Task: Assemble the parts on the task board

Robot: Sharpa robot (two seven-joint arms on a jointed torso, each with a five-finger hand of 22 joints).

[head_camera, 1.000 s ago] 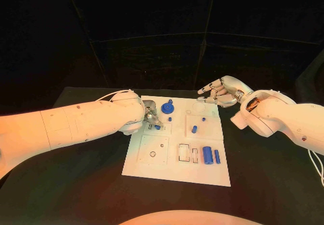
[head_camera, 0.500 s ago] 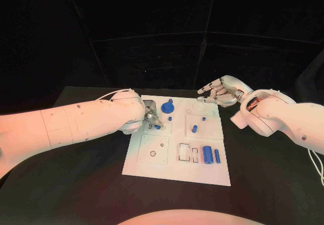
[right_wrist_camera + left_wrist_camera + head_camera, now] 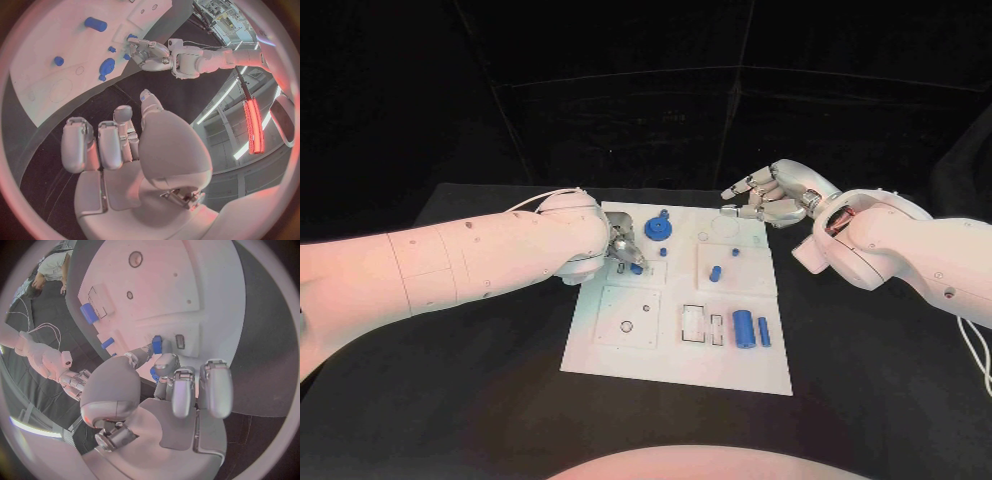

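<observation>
Where the white task board (image 3: 678,350) lies mid-bench, the left robot hand (image 3: 620,250) pinches a small blue part (image 3: 157,344) at its left side. The right robot hand (image 3: 769,197) hovers over the board's far right corner, fingers curled, holding nothing.

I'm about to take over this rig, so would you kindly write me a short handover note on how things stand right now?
Left hand: over the left side of the task board, fingertips pinching a small blue part next to a small slot.
Right hand: hovers over the table just past the board's far right corner, fingers curled, holding nothing.
Parts: blue disc near the far edge, three small pieces mid-board, two cylinders lying by the rectangular slots at the near right.
Done: nothing I can confirm as seated.
Left: seat the pinched part, then the rest.
</observation>
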